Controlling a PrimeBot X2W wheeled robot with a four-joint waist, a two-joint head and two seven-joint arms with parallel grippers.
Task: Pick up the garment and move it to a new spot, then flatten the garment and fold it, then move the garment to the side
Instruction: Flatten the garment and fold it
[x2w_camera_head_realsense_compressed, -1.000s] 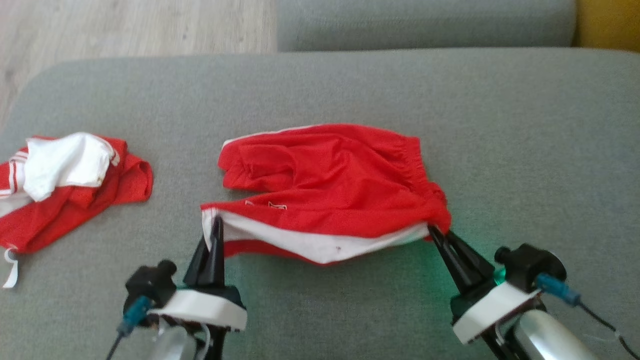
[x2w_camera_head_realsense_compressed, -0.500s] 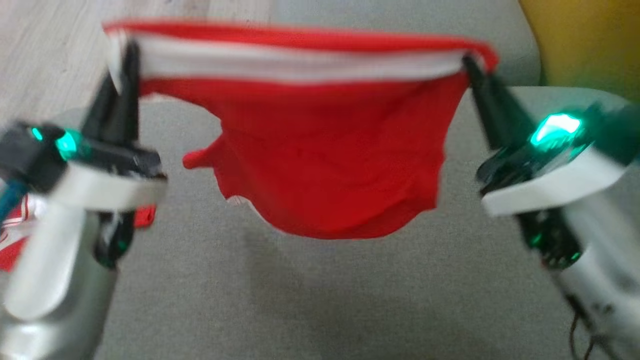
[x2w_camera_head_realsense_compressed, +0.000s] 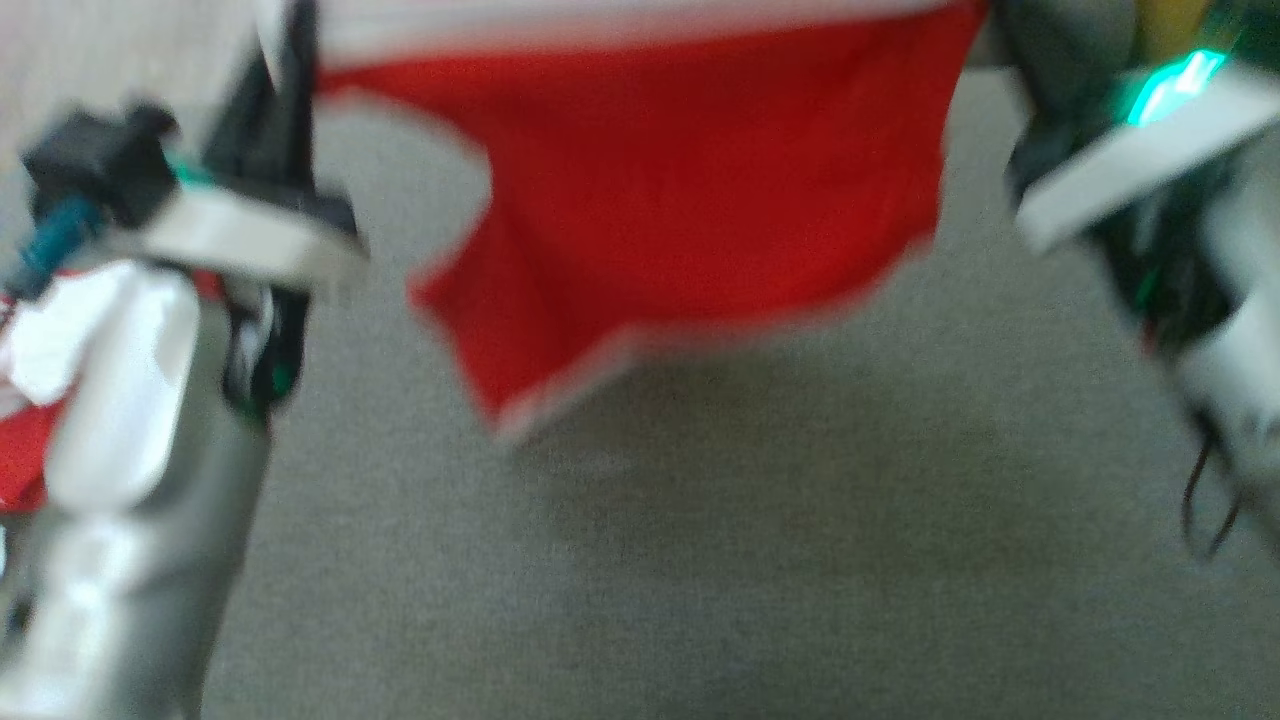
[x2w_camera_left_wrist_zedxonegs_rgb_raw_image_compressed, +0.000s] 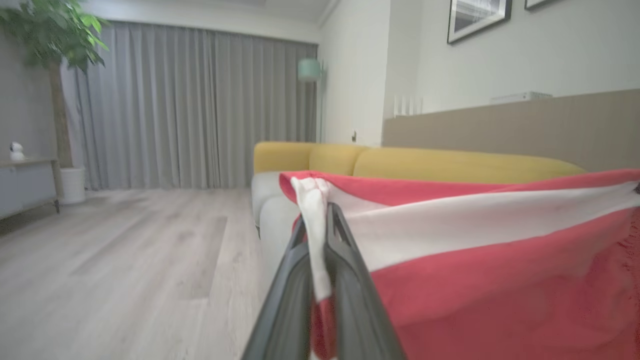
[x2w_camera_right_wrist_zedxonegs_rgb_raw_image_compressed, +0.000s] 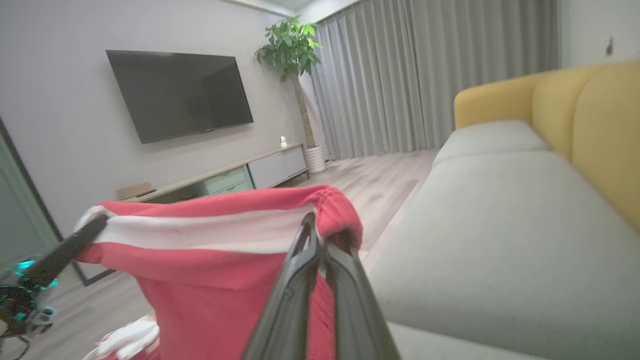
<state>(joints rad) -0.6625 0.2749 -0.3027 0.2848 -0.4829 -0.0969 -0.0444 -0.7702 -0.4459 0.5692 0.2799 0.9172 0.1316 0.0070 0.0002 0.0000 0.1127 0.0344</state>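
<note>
The garment (x2w_camera_head_realsense_compressed: 700, 190) is a pair of red shorts with a white band. It hangs in the air above the grey sofa cushion (x2w_camera_head_realsense_compressed: 750, 560), stretched between both grippers. My left gripper (x2w_camera_head_realsense_compressed: 288, 30) is shut on the left corner of the top edge; in the left wrist view the white cloth is pinched between the fingertips of the left gripper (x2w_camera_left_wrist_zedxonegs_rgb_raw_image_compressed: 320, 212). My right gripper (x2w_camera_head_realsense_compressed: 1000, 25) is shut on the right corner, and in the right wrist view the red gathered waistband bunches over the right gripper (x2w_camera_right_wrist_zedxonegs_rgb_raw_image_compressed: 320, 227). The head view is blurred.
A second red and white garment (x2w_camera_head_realsense_compressed: 30, 380) lies on the cushion behind my left forearm. The yellow sofa back (x2w_camera_right_wrist_zedxonegs_rgb_raw_image_compressed: 590, 125) runs along the right. Wooden floor (x2w_camera_left_wrist_zedxonegs_rgb_raw_image_compressed: 125, 260), a TV stand (x2w_camera_right_wrist_zedxonegs_rgb_raw_image_compressed: 235, 177) and a potted plant (x2w_camera_right_wrist_zedxonegs_rgb_raw_image_compressed: 292, 55) lie beyond the sofa.
Both grippers have lifted the shorts off the cushion and kept rising; the cloth now hangs free and swings. The head view has also shifted.
</note>
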